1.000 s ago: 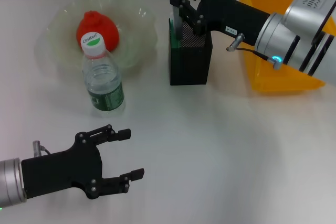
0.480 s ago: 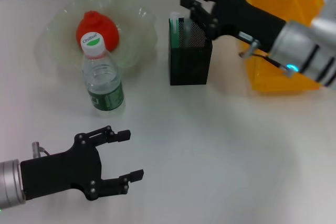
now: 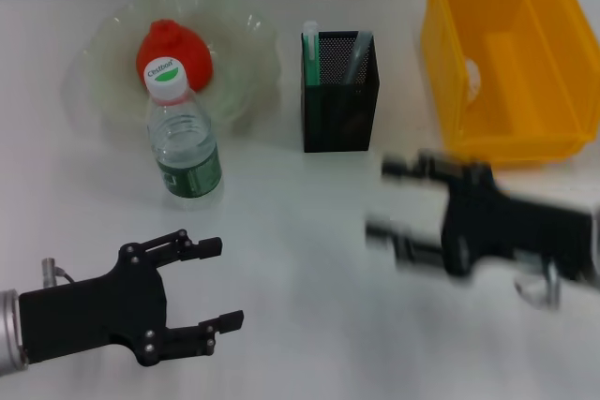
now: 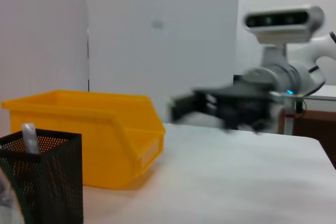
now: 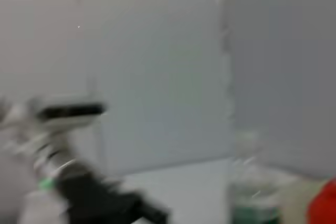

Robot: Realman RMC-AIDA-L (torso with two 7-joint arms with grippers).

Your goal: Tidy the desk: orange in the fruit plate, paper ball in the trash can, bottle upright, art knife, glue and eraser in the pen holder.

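Though my right gripper (image 3: 389, 201) is smeared by motion over the bare tabletop (image 3: 309, 259), in front of the trash can (image 3: 497, 53) and the pen holder (image 3: 339, 91), I can make out its two fingers standing apart with nothing between them. My right wrist view is too blurred to give much: only a hint of the bottle and a red edge of the orange. My left gripper (image 3: 225, 283) hangs low at the near left, its fingers spread wide and empty, well apart from the bottle (image 3: 181, 133).

Inside the pen holder I see a pale tube with a green band at the left wall and a grey, slanted stick at the right; what else lies deeper is hidden by the mesh. Through a wall of the trash can a small white patch shows, and I cannot tell what it is. The fruit plate (image 3: 103, 63) holds the orange (image 3: 178, 49), partly covered by the bottle's white cap. The bottle stands upright just in front of the plate
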